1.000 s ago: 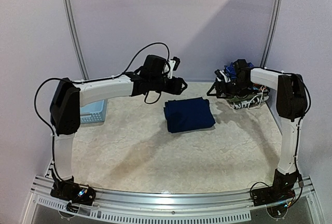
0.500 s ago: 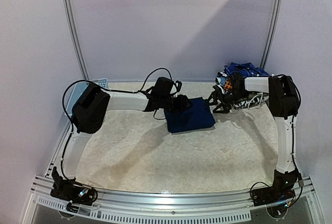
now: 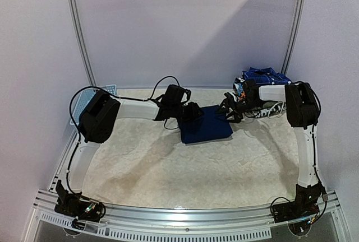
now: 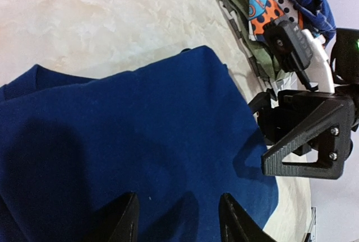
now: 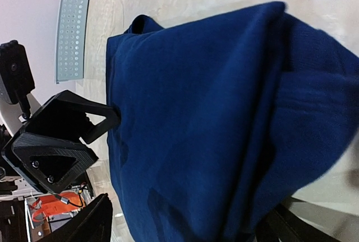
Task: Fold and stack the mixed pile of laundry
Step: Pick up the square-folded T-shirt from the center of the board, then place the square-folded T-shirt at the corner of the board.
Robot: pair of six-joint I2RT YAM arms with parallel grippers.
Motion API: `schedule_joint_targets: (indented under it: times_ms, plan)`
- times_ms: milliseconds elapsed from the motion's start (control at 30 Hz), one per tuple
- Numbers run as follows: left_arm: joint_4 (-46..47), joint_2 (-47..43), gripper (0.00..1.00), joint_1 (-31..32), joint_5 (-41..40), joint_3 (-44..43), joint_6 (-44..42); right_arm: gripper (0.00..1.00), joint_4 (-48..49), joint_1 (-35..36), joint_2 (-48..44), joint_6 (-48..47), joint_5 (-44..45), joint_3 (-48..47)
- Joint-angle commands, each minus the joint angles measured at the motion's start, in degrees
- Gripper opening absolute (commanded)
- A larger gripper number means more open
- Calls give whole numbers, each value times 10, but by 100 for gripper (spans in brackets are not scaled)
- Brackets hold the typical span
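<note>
A folded navy garment (image 3: 205,125) lies flat at the table's middle, and it fills the left wrist view (image 4: 140,141) and the right wrist view (image 5: 213,113). My left gripper (image 3: 192,113) is low over its left edge, open, with both fingertips (image 4: 126,219) above the cloth. My right gripper (image 3: 230,109) is at its far right corner, open wide, with the cloth's thick folded edge lying between its fingers (image 5: 95,222). The mixed laundry pile (image 3: 262,84) sits heaped at the back right, blue plaid on top, with orange and olive pieces (image 4: 261,7) showing.
A light-blue slotted basket (image 3: 108,89) stands at the back left behind the left arm, seen also in the right wrist view (image 5: 72,32). A white cable (image 3: 275,109) trails by the pile. Pale walls close in the back and both sides.
The left arm dropped from a raised pose down to the garment's left edge. The right gripper moved left from the pile to the garment's right corner. Both jaws narrowed slightly.
</note>
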State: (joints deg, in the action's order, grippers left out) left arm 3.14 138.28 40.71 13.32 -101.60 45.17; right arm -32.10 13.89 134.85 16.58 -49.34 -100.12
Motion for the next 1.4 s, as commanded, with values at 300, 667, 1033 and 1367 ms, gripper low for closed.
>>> schedule_joint_targets:
  times_ms: [300,667,1033,1367]
  plan:
    - [-2,14,49,-10,14,4,-9,45,1,38,71,21,27,-26]
    - [-79,-179,51,-42,-40,108,-139,0,-181,36,38,-156,70,-151]
    - [-114,-322,53,-42,-102,213,-194,0,-351,-13,62,-204,199,-390]
    - [-139,-328,53,-25,-113,224,-213,0,-323,-40,55,-235,277,-481]
